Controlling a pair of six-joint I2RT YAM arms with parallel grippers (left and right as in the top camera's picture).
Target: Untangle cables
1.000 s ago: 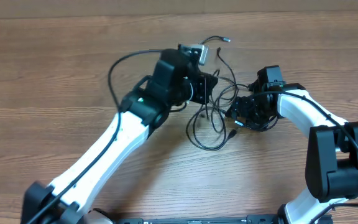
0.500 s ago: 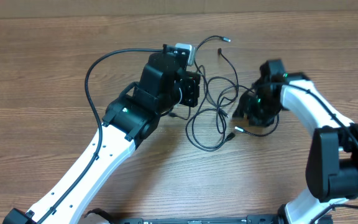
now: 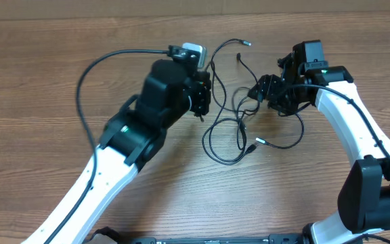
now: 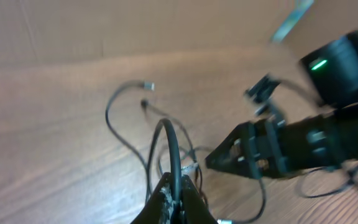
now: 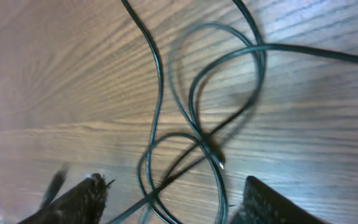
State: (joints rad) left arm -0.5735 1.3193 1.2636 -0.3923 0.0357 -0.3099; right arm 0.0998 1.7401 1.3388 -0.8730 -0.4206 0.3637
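The cables (image 3: 240, 125) are thin black cords lying in loose crossing loops at mid-table, with one silvery plug tip (image 3: 246, 43) at the far side. My left gripper (image 3: 200, 108) is at the left edge of the loops. In the left wrist view it (image 4: 179, 200) is shut on one cable strand (image 4: 174, 143) that arches up from the fingers. My right gripper (image 3: 256, 90) hovers at the right of the loops. The right wrist view shows it (image 5: 176, 202) open, with crossing cable loops (image 5: 160, 74) on the table below the gap.
Bare wood-grain table (image 3: 59, 81) surrounds the cables. The left arm's own thick black wire (image 3: 87, 74) arcs out to the left. A second plug tip (image 3: 259, 141) lies near the right arm's wire loop (image 3: 296, 135).
My left gripper has drawn left with its strand, the loops still lying loose. My right gripper has moved from the near right of the loops toward the far side.
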